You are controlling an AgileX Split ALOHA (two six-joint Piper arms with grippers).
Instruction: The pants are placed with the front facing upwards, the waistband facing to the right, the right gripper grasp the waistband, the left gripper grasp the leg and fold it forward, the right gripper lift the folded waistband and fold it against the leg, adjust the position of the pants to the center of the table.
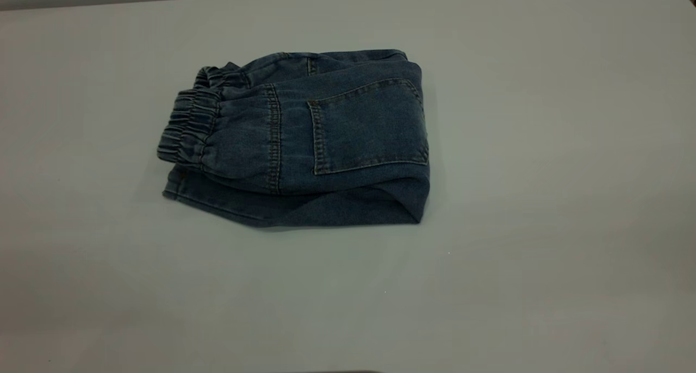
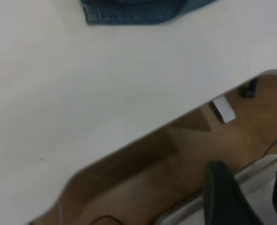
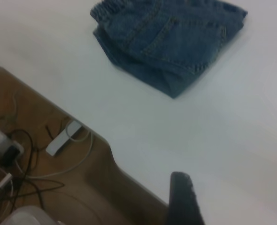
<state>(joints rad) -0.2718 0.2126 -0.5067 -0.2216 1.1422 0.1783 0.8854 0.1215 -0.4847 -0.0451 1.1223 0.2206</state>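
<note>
Here, in the exterior view, one pair of pants (image 1: 304, 144) lies folded into a compact bundle on the table (image 1: 544, 226), a little toward the far-left of the table's middle. One waistband (image 1: 187, 128), gathered and ruched, forms the bundle's left end, and one stitched back pocket (image 1: 367, 125) faces up on the top layer, right of the waistband. A lower layer of denim shows beneath the near edge of the bundle. Neither arm appears in this view.

In the left wrist view, a corner of the pants (image 2: 129, 11) shows at the picture's edge, on the white table (image 2: 82, 93). The left gripper (image 2: 251, 197) hangs off the table's edge, above the brown floor (image 2: 176, 159), well apart from the pants. Two dark fingers (image 2: 223, 197) show with a gap between them, holding nothing.

In the right wrist view, part of the folded bundle of pants (image 3: 169, 40) rests on the table (image 3: 199, 131), pocket up. One dark finger (image 3: 183, 199) of the right gripper shows near the table's edge, well apart from the pants; whether its jaws stand apart or together I cannot tell. Several cables (image 3: 26, 173) lie on the floor beside the table.
</note>
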